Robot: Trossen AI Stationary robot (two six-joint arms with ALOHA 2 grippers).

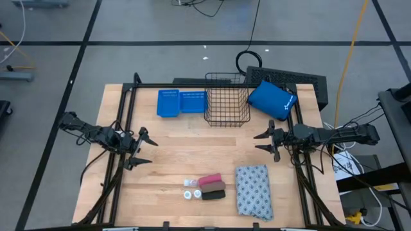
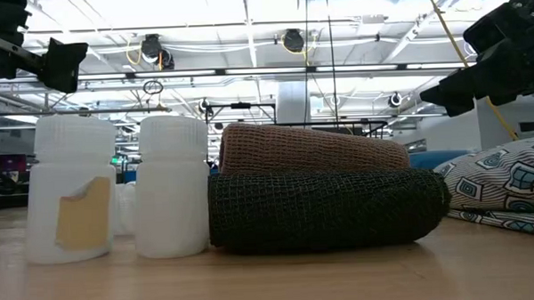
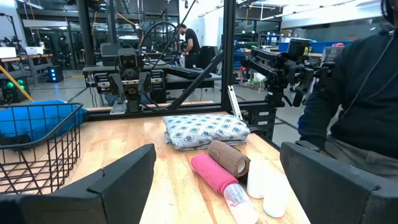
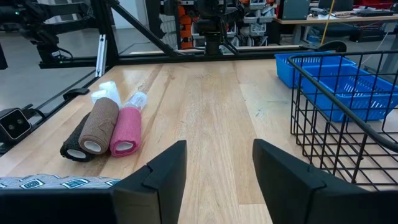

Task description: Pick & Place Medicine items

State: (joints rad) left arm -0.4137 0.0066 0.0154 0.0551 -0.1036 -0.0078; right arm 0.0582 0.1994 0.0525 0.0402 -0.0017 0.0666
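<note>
Wooden tabletop sits in the middle of the high view. My left gripper hovers at its left side with fingers spread wide and empty; my right gripper hovers at the right, jaws partly apart, holding nothing. Near the front edge lie two white bottles, a pink roll, a dark roll and, just right of them, the patterned pack. A wire basket and blue trays sit at the back.

Low view: the bottles stand upright beside the dark roll, a brown roll lying on top.

Left wrist view: the pack lies beyond the rolls.

Right wrist view: three rolls lie side by side, pink outermost.
</note>
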